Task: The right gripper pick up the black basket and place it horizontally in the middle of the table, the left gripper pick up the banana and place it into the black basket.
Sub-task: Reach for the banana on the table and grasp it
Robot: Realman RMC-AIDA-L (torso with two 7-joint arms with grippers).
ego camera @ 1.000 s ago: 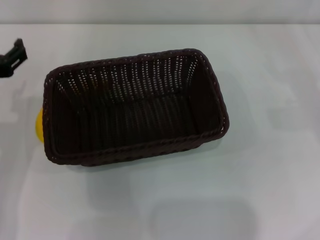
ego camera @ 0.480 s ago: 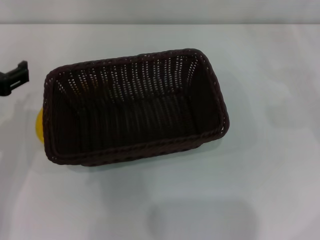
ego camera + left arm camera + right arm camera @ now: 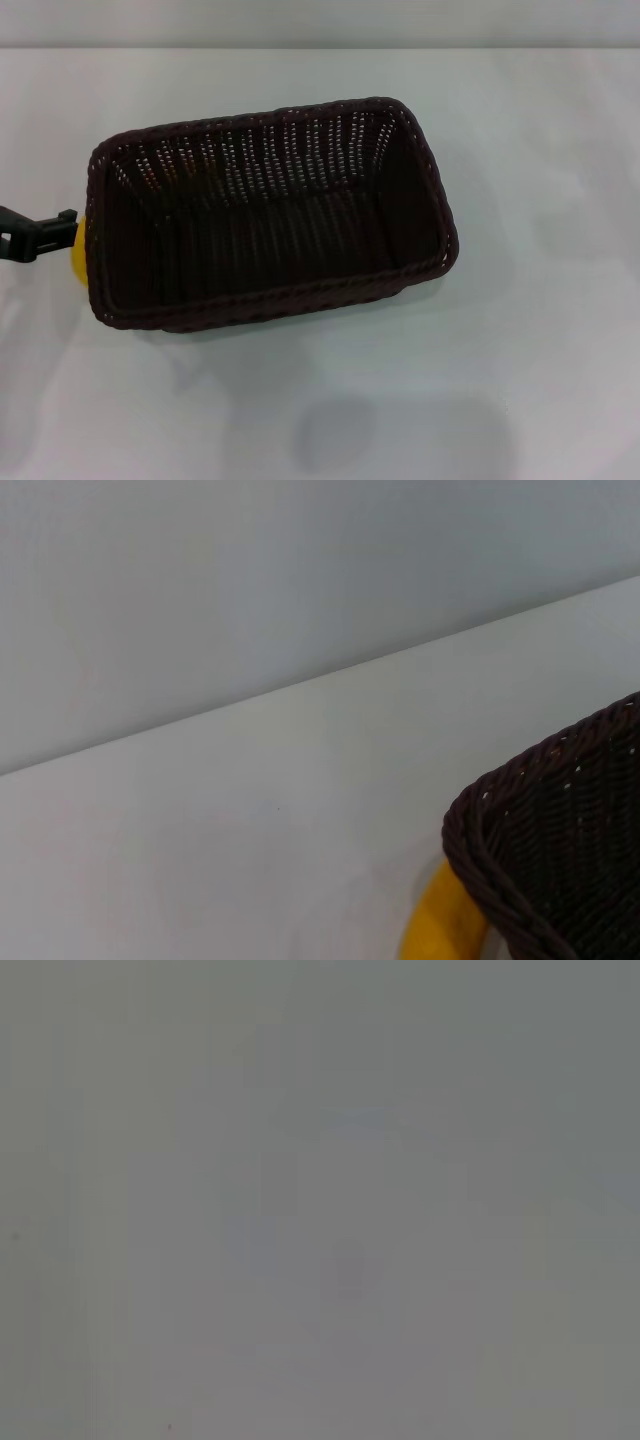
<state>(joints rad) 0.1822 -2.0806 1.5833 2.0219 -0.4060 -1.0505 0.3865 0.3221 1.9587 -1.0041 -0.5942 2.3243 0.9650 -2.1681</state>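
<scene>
White tabletop (image 3: 540,150) carries the black basket (image 3: 268,210) lying lengthwise near its middle, so that step looks done. Your left hand (image 3: 40,236) sits beside the banana (image 3: 76,252), which is tucked against the basket's left end outside; I cannot tell its fingers' state. Right hand is out of view.

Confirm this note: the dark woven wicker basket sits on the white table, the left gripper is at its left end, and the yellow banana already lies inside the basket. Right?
One detail is wrong. The yellow banana is not inside: the head view shows it on the white table, outside the left end of the dark woven wicker basket, which is empty. The left gripper is indeed at that end, beside the banana.
</scene>
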